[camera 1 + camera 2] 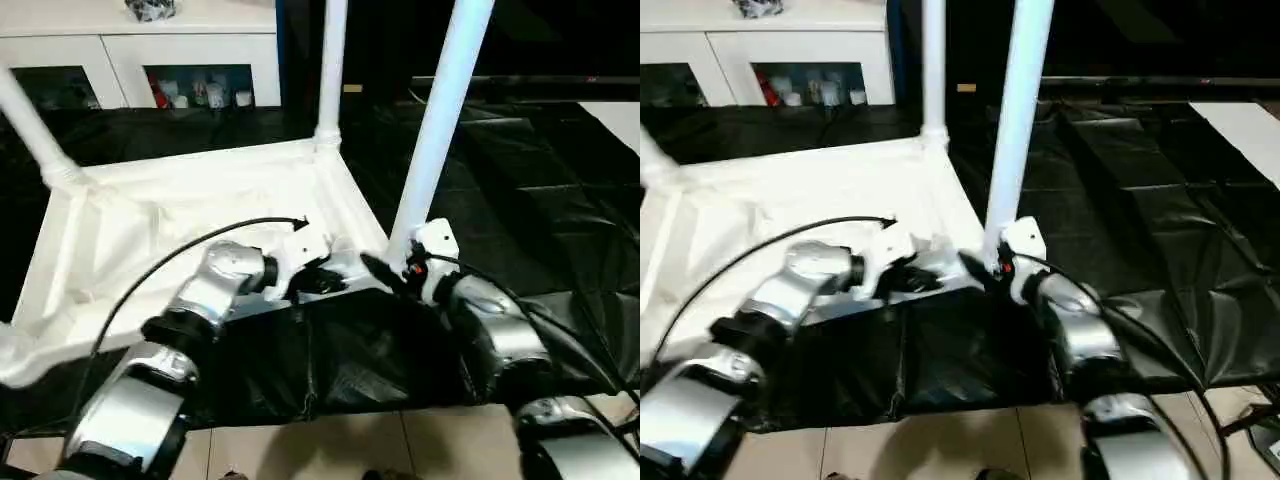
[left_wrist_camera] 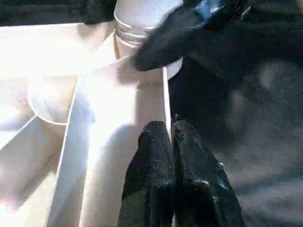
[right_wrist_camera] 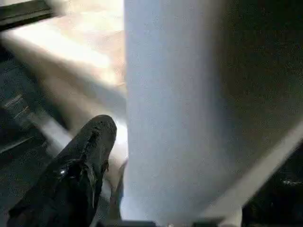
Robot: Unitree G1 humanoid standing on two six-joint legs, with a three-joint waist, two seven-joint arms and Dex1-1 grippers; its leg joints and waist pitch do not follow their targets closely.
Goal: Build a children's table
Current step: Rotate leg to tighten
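The white tabletop point(image 1: 200, 190) lies upside down on a black sheet, ribbed underside up. Three white legs stand in its corner sockets: one at the left point(image 1: 30, 125), one at the back point(image 1: 331, 60), one at the near right corner point(image 1: 440, 130). My left gripper point(image 2: 170, 127) is shut, and its tips rest on the tabletop's near rim close to that near right corner. My right gripper point(image 1: 395, 268) is at the foot of the near right leg point(image 3: 180, 104). It is open, and one black finger point(image 3: 90, 156) stands just beside the tube.
The black sheet point(image 1: 520, 180) covers the work table around the tabletop, and pale tiles point(image 1: 350, 445) show at the near edge. A white cabinet point(image 1: 140, 45) with glass doors stands at the back left. A black cable point(image 1: 180, 250) arcs over my left forearm.
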